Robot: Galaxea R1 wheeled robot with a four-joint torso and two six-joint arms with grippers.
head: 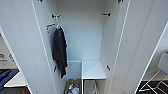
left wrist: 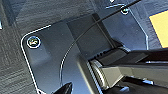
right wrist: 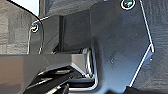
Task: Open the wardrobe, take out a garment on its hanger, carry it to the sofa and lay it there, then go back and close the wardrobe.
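Observation:
The wardrobe (head: 82,37) stands right in front of me in the head view with both white doors swung wide, the left door (head: 22,50) and the right door (head: 135,45). Its inside is white, with black hooks on both side walls. A dark grey-black coat (head: 60,51) hangs from a hook on the left wall. A blue upholstered shape (head: 6,76) that may be the sofa peeks past the left door. In both wrist views I see my own dark plate and jointed bar over grey carpet.
A white shelf box (head: 92,70) sits low in the wardrobe, and a basket of small colourful items (head: 73,88) lies on its floor. A white chair (head: 162,67) stands past the right door. A white tabletop (head: 16,81) is at the lower left.

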